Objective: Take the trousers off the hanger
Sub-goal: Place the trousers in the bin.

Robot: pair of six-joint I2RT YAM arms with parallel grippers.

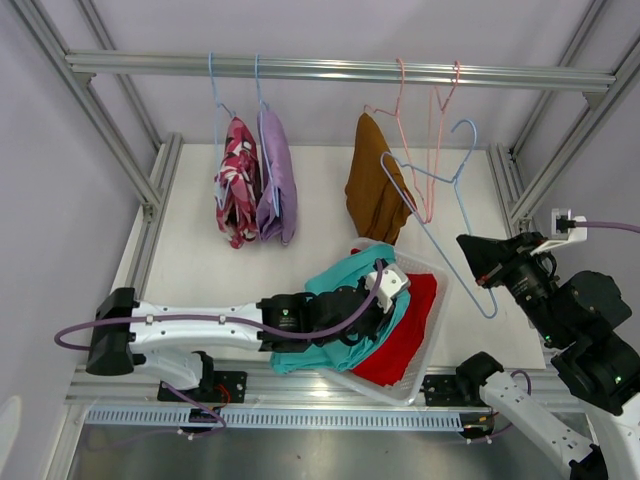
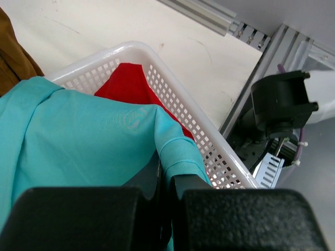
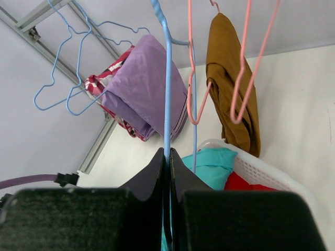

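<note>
Teal trousers (image 1: 340, 272) cover most of the red trousers (image 1: 405, 335) in the basket (image 1: 428, 365).

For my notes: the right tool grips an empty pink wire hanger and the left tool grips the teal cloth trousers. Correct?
No: the right tool grips a light blue wire hanger, not pink; see the right wrist view. The rest is right.

We log soft matt cloth throughout: teal trousers (image 2: 78, 136), smooth with a stitched hem, plus red trousers (image 2: 125, 78), lilac trousers (image 3: 149, 83), rust-brown trousers (image 3: 222, 78) and printed camouflage trousers (image 1: 237, 185). The basket (image 2: 209, 138) is white perforated plastic, slightly glossy. The blue hanger (image 3: 168, 78) and pink hangers (image 3: 189, 68) are thin, smooth coated wire. The rail (image 1: 340, 69) is dull aluminium profile. The table (image 1: 190, 260) is matt off-white, faintly scuffed. We mark the left gripper (image 2: 166, 180) casing as black, grainy, matt plastic.
</note>
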